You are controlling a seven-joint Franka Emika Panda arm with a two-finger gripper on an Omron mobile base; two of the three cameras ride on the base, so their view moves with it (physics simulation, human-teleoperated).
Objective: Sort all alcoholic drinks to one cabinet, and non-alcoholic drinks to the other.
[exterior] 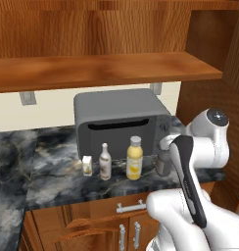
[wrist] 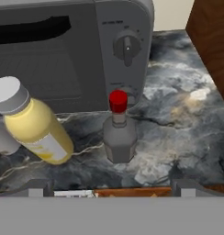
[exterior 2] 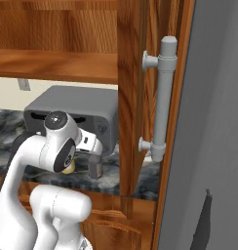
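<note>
My gripper (wrist: 111, 189) is open and hovers just above and in front of the squat dark grey bottle with a red cap (wrist: 119, 137), not touching it. That bottle stands on the marble counter before the grey oven, below my hand (exterior 2: 91, 146). To its left stand the yellow juice bottle (exterior: 134, 159), the slim white bottle (exterior: 105, 162) and the small cream carton (exterior: 87, 165), all upright in a row. The reddish-brown wall cabinet's long shelf (exterior: 107, 68) runs overhead with nothing on it. My arm partly covers the grey bottle (exterior: 163, 164) in the left base view.
The grey oven (exterior: 119, 122) stands right behind the bottles. A tall wooden panel (exterior 2: 133, 97) with a grey bar handle (exterior 2: 162, 97) rises at the counter's right end. Arched-panel doors (exterior: 92, 230) sit shut under the counter. Bare marble (wrist: 187, 119) lies right of the grey bottle.
</note>
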